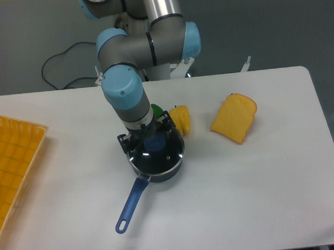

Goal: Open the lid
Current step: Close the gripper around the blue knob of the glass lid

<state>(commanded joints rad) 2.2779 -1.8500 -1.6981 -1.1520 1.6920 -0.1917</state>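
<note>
Hanging over the middle of the white table [259, 182], the gripper [147, 138] of the UR5e arm [126, 99] points straight down at the glass lid [157, 154]. The lid sits flat on the dark blue saucepan [152, 170], closing it, and its blue knob [154, 142] shows just below the wrist. One black finger [123, 143] stands at about 9 o'clock of the knob and the other at about 2 o'clock, so the fingers are on both sides of it. They are open and do not press the knob.

The long handle [129, 208] of the saucepan goes out toward 7 o'clock. At about 1 o'clock of the pan, just beside its rim, lies a yellow toy pepper [180, 118] with a green piece [155, 110] next to it. Farther at 2 o'clock, well apart, lies an orange slice of toy bread [234, 118]. At 9 o'clock, on the table edge, is a yellow tray [12, 161].
</note>
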